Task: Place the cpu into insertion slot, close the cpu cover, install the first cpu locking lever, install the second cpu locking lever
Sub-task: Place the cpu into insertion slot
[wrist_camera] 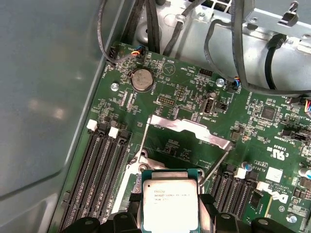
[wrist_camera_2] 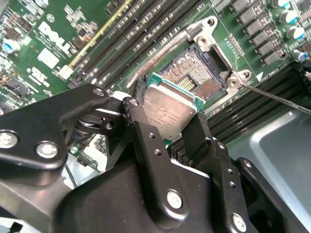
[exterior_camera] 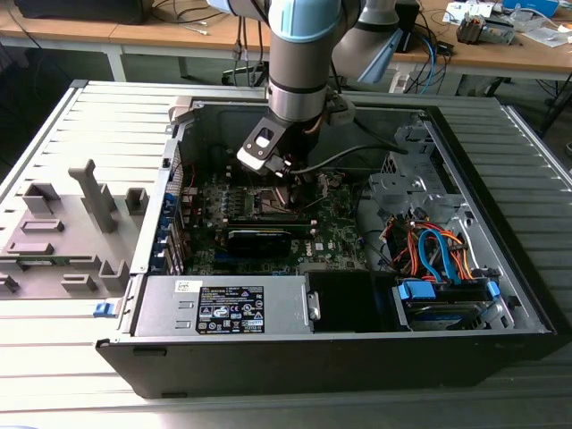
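My gripper (wrist_camera_2: 167,116) is shut on the cpu (wrist_camera_2: 169,108), a flat square chip with a silvery top and green rim, pinched at two opposite edges by black fingers (wrist_camera_2: 146,141). The cpu (wrist_camera: 170,203) hangs just above and partly to one side of the insertion slot (wrist_camera_2: 200,72), whose contact field lies bare inside its metal frame. Beyond the socket the cpu cover (wrist_camera: 190,128) stands swung open, and thin locking levers (wrist_camera: 213,169) stick up beside it. In the exterior view the gripper (exterior_camera: 279,179) reaches down into the open computer case over the green board (exterior_camera: 335,234).
Long black memory slots (wrist_camera: 104,167) flank the socket. Black cables (wrist_camera: 150,24) hang along the case wall. The power supply (exterior_camera: 223,306) and a drive bay with orange and blue cables (exterior_camera: 438,250) fill the case's front. A grey fixture (exterior_camera: 63,223) sits at the exterior view's left.
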